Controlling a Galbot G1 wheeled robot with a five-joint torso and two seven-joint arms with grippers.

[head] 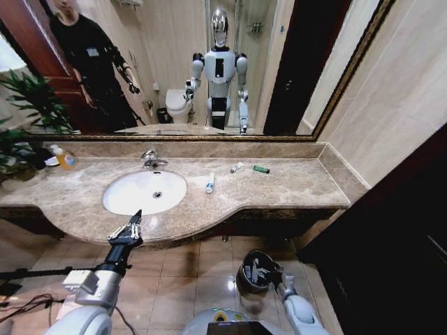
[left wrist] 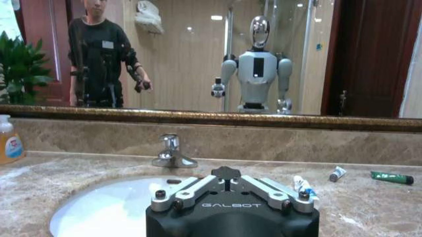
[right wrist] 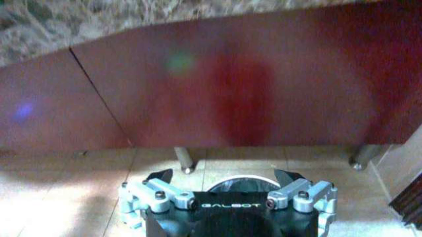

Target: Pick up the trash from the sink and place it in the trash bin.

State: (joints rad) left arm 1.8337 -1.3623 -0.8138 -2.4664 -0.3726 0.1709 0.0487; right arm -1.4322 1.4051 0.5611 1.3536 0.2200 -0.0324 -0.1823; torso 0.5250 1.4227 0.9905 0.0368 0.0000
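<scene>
Three pieces of trash (head: 210, 183) lie on the counter (head: 293, 185) beside the sink (head: 144, 192), none lifted yet, the left hand (head: 132, 225) pressed together at the counter's front edge and needing to reach forward, the right hand (right wrist: 224, 177) spread over the trash bin (head: 253, 273).

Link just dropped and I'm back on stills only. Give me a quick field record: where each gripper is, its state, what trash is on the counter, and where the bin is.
left gripper: raised at the counter's front edge, near the sink; shut, empty
right gripper: low over the trash bin; open, empty
trash on countertop: white tube beside the basin; small white tube and green packet farther right
trash bin: on the floor below the counter
soap bottle: back left of countertop
</scene>
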